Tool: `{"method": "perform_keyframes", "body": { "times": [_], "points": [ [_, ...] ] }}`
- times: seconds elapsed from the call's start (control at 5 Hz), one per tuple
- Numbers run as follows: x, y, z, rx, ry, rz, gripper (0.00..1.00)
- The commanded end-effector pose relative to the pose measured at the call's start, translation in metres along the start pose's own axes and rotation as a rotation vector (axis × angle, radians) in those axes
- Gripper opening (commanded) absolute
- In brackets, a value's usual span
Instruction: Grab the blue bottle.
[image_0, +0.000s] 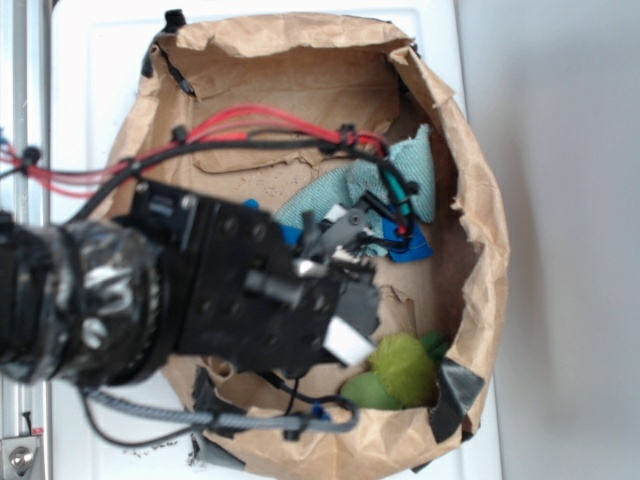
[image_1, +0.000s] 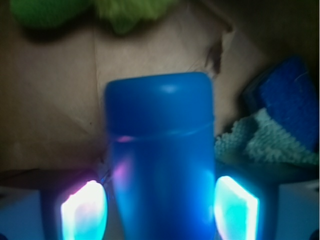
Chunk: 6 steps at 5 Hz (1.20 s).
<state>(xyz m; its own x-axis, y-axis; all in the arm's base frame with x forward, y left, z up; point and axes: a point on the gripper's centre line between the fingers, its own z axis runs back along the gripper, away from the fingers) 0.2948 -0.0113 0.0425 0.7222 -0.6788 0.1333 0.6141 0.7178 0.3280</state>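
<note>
Status of task: grasp nearly made, not shown complete. In the wrist view the smooth bright-blue plastic bottle (image_1: 160, 150) stands between my two fingers, filling the middle of the frame. My gripper (image_1: 160, 207) is spread, one glowing pad (image_1: 82, 210) on one side of the bottle and one on the other, each just beside the body. Whether either pad is touching the plastic I cannot tell; a thin dark gap seems to show on both sides. Left to do, by my judgement: close on the body, then lift.

Items, largest first:

1. White bench (image_0: 250, 30), bare where it shows around the bag; a pale grey surface lies beyond its edge. A metal rail with a bolted bracket is visible along the left edge.
2. Crumpled brown paper bag (image_0: 480, 200), rim rolled down to form a shallow basin, patched with dark tape at the rim. All loose items lie inside it.
3. My black arm and wrist (image_0: 200, 290), reaching into the bag, with red and black cables trailing over it.
4. Blue bottle, as above; in the exterior view only slivers of blue show beside my gripper.
5. Light teal terry cloth (image_0: 400, 180), bunched against the bag's wall.
6. Green fuzzy soft toy (image_0: 400, 365), near the taped rim.
7. Small dark-blue chunky piece (image_1: 287, 95), resting by the cloth.
</note>
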Motion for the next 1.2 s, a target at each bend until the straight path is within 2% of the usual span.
{"method": "perform_keyframes", "body": {
  "times": [0.0, 0.2, 0.4, 0.6, 0.8, 1.0],
  "points": [
    [-0.008, -0.01, -0.012, 0.086, 0.004, 0.056, 0.0],
    [-0.01, -0.001, 0.002, 0.106, -0.02, 0.126, 0.0],
    [-0.01, 0.032, 0.042, 0.022, -0.003, 0.294, 0.0],
    [-0.012, 0.079, 0.076, -0.127, -0.023, 0.419, 0.0],
    [-0.017, 0.104, 0.098, -0.118, -0.017, 0.519, 0.0],
    [-0.033, 0.108, 0.116, -0.171, -0.032, 0.531, 0.0]
  ]
}}
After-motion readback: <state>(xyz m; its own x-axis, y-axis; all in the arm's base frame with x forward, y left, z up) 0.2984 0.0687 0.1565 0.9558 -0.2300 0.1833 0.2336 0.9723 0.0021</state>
